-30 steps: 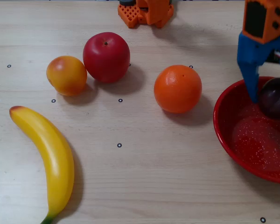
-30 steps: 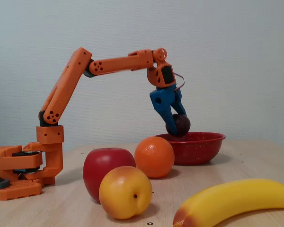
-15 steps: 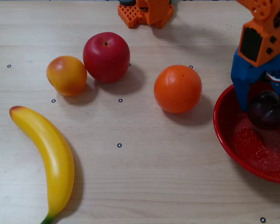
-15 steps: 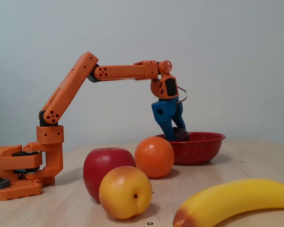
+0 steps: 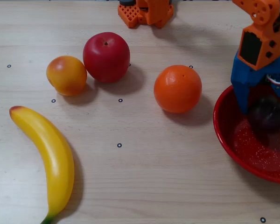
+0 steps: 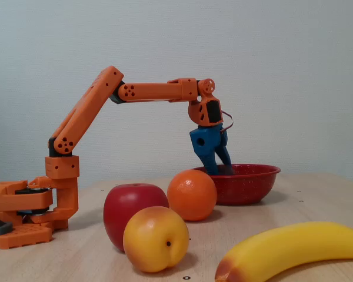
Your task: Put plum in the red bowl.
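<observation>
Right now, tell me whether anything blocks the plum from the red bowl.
Nothing visible does. The plum is already inside the red bowl, between the gripper fingers, below the rim in the fixed view.

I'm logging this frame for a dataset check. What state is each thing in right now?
plum: down inside the bowl, between the gripper's fingers; blurred
red bowl: upright on the table, holding the plum
gripper: lowered into the bowl, around the plum; grip or release unclear
apple: resting on the table, touching the peach
peach: on the table
orange: on the table, alone
banana: lying flat
</observation>
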`<action>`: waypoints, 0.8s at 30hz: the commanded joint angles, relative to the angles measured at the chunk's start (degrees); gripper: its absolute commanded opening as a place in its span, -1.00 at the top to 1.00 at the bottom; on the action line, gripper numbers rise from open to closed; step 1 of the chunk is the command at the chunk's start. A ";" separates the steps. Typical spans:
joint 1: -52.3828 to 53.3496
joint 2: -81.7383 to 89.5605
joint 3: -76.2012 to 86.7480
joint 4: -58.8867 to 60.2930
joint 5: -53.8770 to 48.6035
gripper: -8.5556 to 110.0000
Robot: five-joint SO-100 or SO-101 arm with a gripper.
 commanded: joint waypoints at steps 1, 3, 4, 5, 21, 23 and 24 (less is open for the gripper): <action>-1.14 4.48 -7.12 1.41 -1.85 0.15; -0.88 5.10 -7.29 2.72 -2.02 0.13; -0.79 5.36 -7.29 2.81 -2.02 0.13; -0.70 5.80 -7.29 3.08 -2.02 0.13; 2.72 17.14 -7.12 5.62 -1.49 0.20; 3.34 18.54 -7.12 5.45 -1.49 0.24; 3.69 19.25 -7.12 5.36 -1.49 0.27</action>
